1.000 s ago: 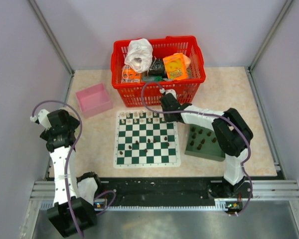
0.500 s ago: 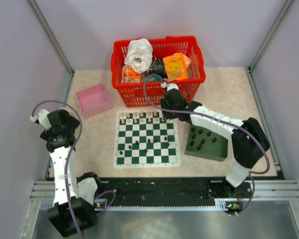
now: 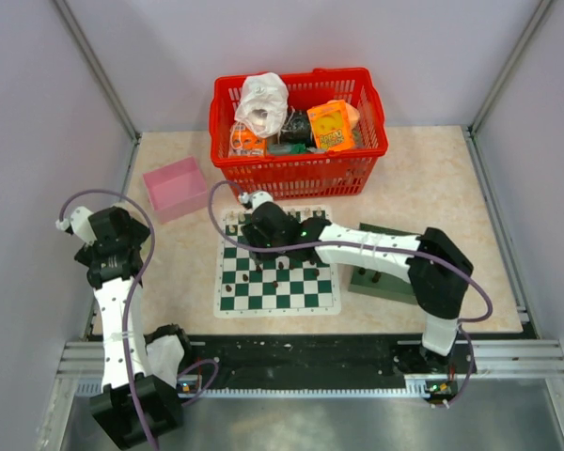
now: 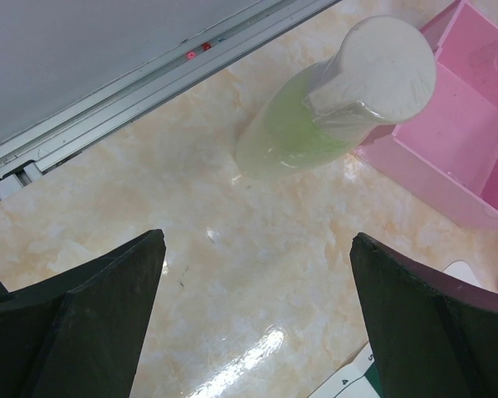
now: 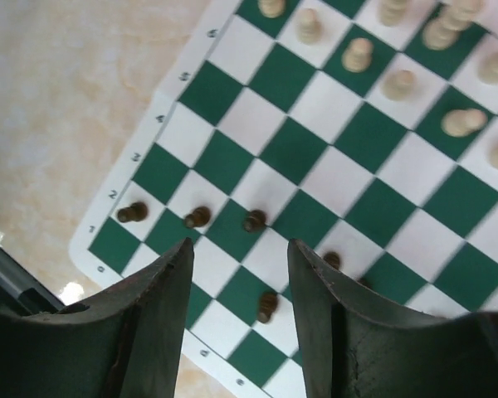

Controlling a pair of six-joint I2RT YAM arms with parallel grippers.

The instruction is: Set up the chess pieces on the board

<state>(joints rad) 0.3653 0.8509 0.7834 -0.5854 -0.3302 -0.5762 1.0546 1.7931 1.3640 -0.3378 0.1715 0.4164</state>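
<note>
The right arm (image 3: 357, 249) stretches from the near right corner of the counter (image 3: 451, 178) across the board (image 3: 291, 299). The right jaws hang parted and empty above the board's left half, toward the far edge. The dark chess pieces (image 5: 253, 220) on the board are scattered over its middle and near rows, so from the jaws they lie toward the counter's near edge. Three stand in a row just ahead of the jaws, and another dark piece (image 5: 267, 305) shows in the gap between them. That piece reads as a double blob, so I cannot tell whether it is upright or toppled, nor its long axis. More dark pieces sit in the green tray (image 3: 381, 289) toward the right edge, partly hidden under the arm, which also covers the board's middle. The left arm (image 3: 113, 254) is folded at the left edge, well apart. The left jaws are spread wide over bare counter near a pale green bottle (image 4: 315, 116). The right arm is clearly nearer.
</note>
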